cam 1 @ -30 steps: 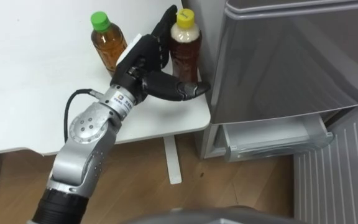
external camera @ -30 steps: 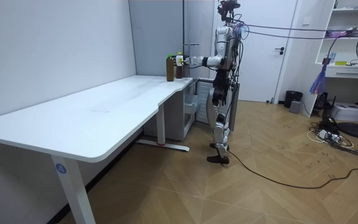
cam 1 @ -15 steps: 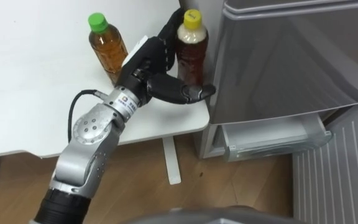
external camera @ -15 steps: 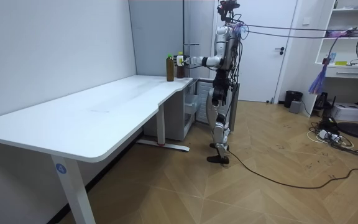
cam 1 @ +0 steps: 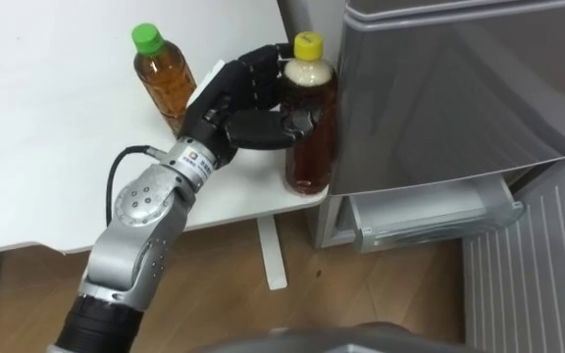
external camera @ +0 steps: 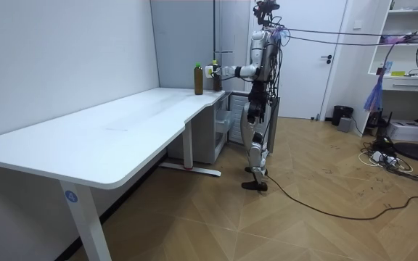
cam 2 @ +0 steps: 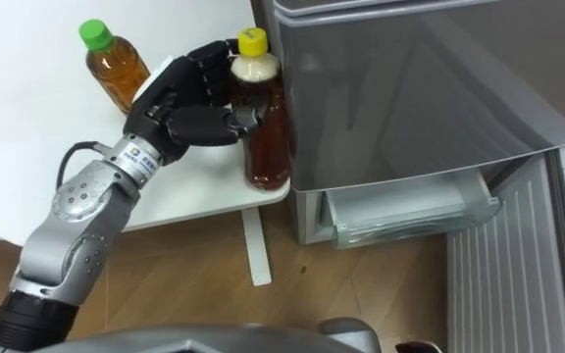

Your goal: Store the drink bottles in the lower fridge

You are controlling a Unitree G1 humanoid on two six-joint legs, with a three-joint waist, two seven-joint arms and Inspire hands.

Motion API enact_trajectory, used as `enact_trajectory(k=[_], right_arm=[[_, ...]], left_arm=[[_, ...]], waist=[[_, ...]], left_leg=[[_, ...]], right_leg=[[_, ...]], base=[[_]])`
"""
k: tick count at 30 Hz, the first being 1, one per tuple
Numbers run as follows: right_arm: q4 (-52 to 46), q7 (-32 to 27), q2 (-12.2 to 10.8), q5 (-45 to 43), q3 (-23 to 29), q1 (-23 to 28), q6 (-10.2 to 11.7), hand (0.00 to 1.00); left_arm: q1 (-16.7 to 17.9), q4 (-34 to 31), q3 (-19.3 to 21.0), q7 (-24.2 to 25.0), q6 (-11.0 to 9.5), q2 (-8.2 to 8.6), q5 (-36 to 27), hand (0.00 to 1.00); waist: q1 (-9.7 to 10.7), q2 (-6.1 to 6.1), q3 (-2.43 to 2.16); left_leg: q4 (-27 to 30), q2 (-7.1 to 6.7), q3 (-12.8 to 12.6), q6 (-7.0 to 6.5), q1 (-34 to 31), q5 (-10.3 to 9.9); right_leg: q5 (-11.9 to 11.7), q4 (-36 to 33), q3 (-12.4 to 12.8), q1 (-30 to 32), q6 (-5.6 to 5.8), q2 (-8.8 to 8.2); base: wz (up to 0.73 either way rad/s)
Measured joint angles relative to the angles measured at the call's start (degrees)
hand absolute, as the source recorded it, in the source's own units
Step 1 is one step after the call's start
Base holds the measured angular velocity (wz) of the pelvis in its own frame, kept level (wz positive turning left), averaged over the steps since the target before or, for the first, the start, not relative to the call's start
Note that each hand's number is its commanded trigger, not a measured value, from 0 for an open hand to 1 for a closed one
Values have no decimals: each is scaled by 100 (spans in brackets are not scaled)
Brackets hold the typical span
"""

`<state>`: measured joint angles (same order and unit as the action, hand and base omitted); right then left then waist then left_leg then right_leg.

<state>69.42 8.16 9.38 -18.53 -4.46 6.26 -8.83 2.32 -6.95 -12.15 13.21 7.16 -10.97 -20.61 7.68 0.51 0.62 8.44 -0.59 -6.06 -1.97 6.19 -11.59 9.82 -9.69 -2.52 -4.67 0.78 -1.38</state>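
My left hand [cam 1: 238,108] [cam 2: 189,103] is shut on a brown drink bottle with a yellow cap [cam 1: 312,132] [cam 2: 268,127], fingers and thumb wrapped round its upper half. The bottle stands upright over the near right corner of the white table [cam 1: 47,147], close against the grey fridge front [cam 1: 459,88]. A second bottle of amber drink with a green cap [cam 1: 165,83] [cam 2: 114,71] stands on the table just left of the hand. In the room view I stand at the table's far end by the fridge, left arm stretched to the bottles [external camera: 207,76].
The lower fridge compartment is open: its clear drawer [cam 1: 430,221] juts out below the grey front, and the ribbed door [cam 1: 547,265] stands at the right. Wooden floor lies under the table edge, with a white table leg [cam 1: 273,255].
My left hand has closed round the yellow-capped bottle and brought it from beside the green-capped one toward me, to the table's near right corner. The green-capped bottle stayed put.
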Motion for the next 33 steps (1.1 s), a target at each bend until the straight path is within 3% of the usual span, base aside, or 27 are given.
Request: enact_trajectory(k=[12,24,33], right_arm=[[0,-4,-3,2,-66,-35,0,0],[53,22,-10,-5,-61,-122,20,0],[-317,136,60,-131,-218,-303,6,0]], left_arm=[[-29,17,3,-5,51,-3,-6,100],[-29,16,-23,-20,51,-67,7,100],[-29,14,-60,-13,49,-153,-133,100]], waist=[[1,-53,26],[9,-56,22],[-109,-94,0]], left_leg=[[20,-5,-2,-1,-64,1],[64,-7,-7,-2,-53,2],[80,-3,-5,-2,-152,1]], right_leg=[[0,4,10,90,1,-6],[1,2,4,59,2,-19],[4,-53,10,173,6,-10]], base=[[0],[0],[0]])
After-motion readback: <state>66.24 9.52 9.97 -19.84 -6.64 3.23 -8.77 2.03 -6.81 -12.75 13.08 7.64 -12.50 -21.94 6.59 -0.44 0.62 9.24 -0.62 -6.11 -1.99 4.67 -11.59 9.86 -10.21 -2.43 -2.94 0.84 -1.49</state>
